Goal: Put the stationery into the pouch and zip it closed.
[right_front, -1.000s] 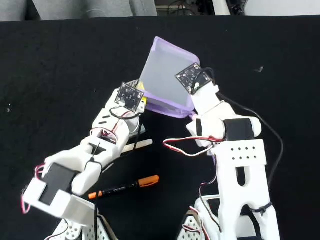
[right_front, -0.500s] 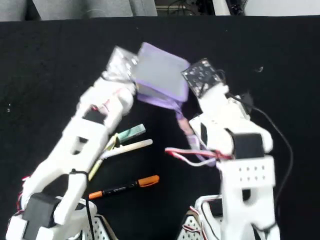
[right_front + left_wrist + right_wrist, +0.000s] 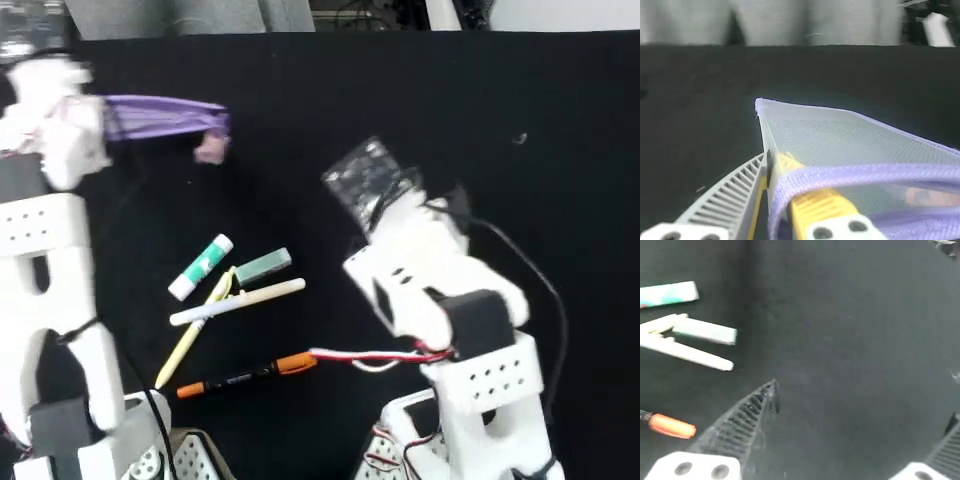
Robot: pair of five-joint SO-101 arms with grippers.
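My left gripper (image 3: 771, 161) is shut on the edge of the mesh pouch (image 3: 840, 142) with purple trim. In the high view the left gripper (image 3: 92, 125) holds the pouch (image 3: 165, 117) up in the air at the far left, seen edge-on. On the table lie a glue stick (image 3: 200, 267), a green eraser (image 3: 263, 266), a cream pen (image 3: 238, 302), a yellow pen (image 3: 190, 340) and an orange marker (image 3: 250, 374). My right gripper (image 3: 862, 405) is open and holds nothing, right of the stationery (image 3: 365, 180). Its view shows the glue stick (image 3: 667, 294), eraser (image 3: 705, 331), cream pen (image 3: 687, 352) and marker (image 3: 672, 426).
The black tabletop (image 3: 480, 120) stretches bare to the back and right. The right arm's base and cables (image 3: 480, 380) stand at the front right, the left arm's base (image 3: 60, 400) at the front left.
The left arm swung the pouch up and away to the far left. The right gripper let go of the pouch and drew back. The glue stick came into view.
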